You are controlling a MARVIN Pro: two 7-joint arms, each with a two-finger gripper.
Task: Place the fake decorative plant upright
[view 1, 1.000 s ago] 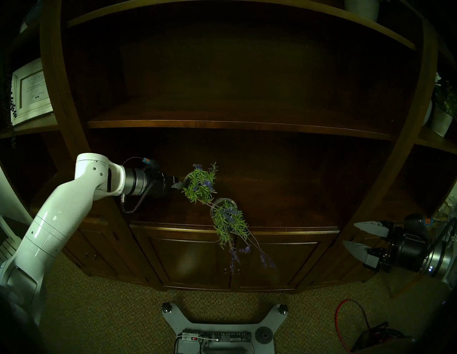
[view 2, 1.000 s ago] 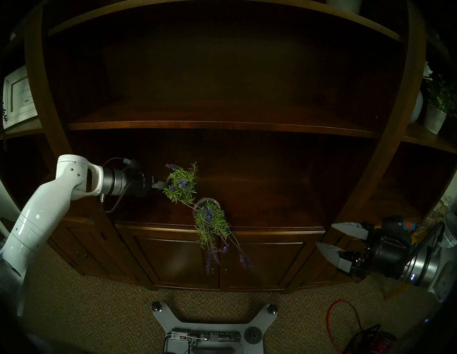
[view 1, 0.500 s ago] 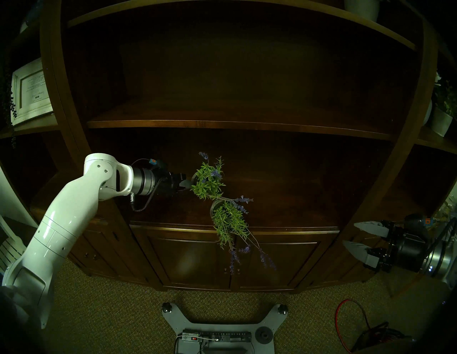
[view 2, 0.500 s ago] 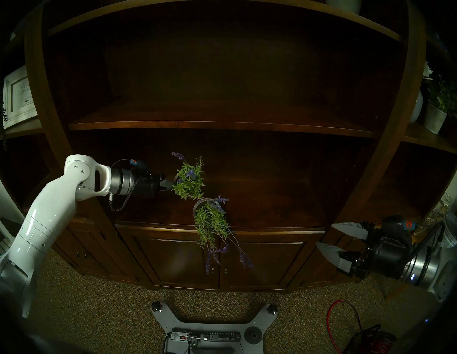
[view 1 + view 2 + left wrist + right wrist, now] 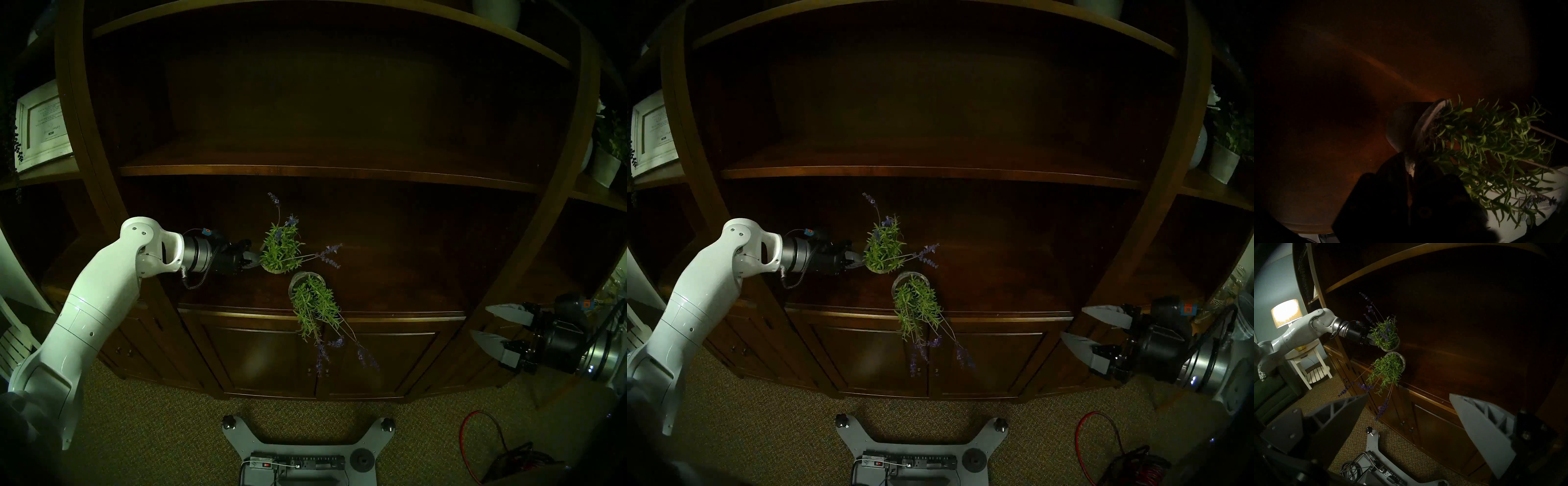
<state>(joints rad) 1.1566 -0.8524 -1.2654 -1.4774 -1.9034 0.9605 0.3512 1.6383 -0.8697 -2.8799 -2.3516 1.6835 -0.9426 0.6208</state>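
Observation:
Two fake lavender plants in small grey pots are on the dark wood shelf (image 5: 390, 281). My left gripper (image 5: 252, 259) is shut on the pot rim of the left plant (image 5: 281, 247), which stands nearly upright with one stem drooping right. It also shows in the head stereo right view (image 5: 883, 249) and the right wrist view (image 5: 1385, 335). In the left wrist view the fingers (image 5: 1407, 169) pinch the pot (image 5: 1401, 125). The second plant (image 5: 314, 302) lies on its side, its flowers hanging over the shelf's front edge. My right gripper (image 5: 479, 321) is open and empty at the far right.
An upper shelf board (image 5: 305, 169) runs above the plants. Cabinet doors (image 5: 271, 356) are below the shelf. A framed picture (image 5: 42, 125) stands on the left shelf and a white potted plant (image 5: 607, 159) on the right. My base (image 5: 298, 451) and a red cable (image 5: 481, 431) are on the carpet.
My left gripper has turned the held plant from tipped toward the front to nearly upright, and its stems swung up and clear of the second plant. The right arm has not moved.

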